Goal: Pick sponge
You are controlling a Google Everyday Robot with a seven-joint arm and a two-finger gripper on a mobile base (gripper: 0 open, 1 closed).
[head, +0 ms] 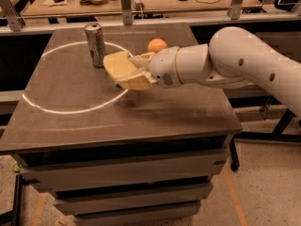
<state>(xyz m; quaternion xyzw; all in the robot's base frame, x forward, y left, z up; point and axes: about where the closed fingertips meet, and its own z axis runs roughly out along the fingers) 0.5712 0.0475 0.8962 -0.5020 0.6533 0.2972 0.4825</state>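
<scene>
The pale yellow sponge (116, 65) is tilted and held off the dark table (141, 121), just right of the can. My gripper (135, 71) comes in from the right on the white arm (235, 60) and is shut on the sponge, with one padded finger (139, 83) below it and the other above. The orange (157, 45) sits on the table just behind the gripper, partly hidden by the wrist.
A silver drink can (95, 44) stands upright at the table's back left, close to the sponge. A white circle line (56, 109) is marked on the tabletop. A rail with posts (125, 4) and a cluttered desk lie behind.
</scene>
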